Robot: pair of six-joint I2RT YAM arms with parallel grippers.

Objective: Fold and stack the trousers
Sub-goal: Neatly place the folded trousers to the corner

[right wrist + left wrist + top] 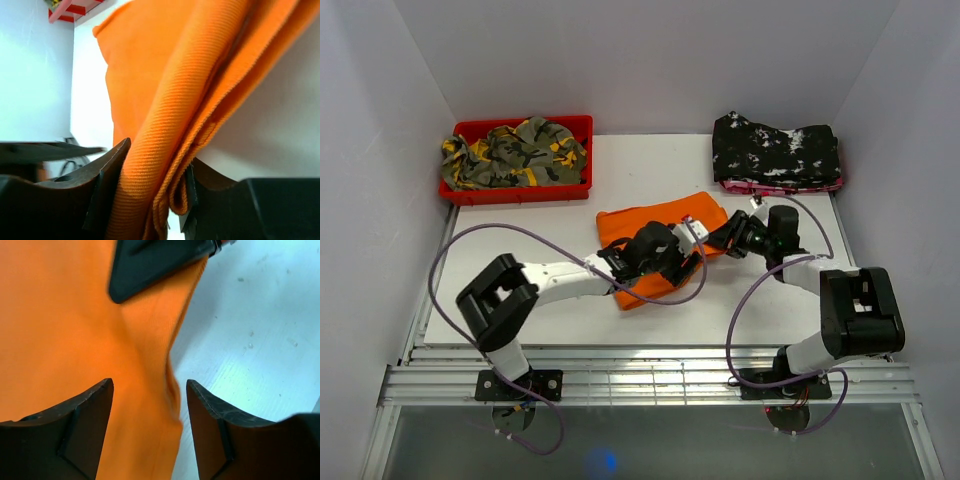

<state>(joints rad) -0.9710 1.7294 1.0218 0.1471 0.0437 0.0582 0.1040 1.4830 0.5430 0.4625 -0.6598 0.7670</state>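
Mostly white: walls (pixel 650 60), table (pixel 650 175) beneath trousers (pixel 638 214)

Legible text, labels, brands, numbers, signs: none that I can read, from overhead or from either of my wrists.
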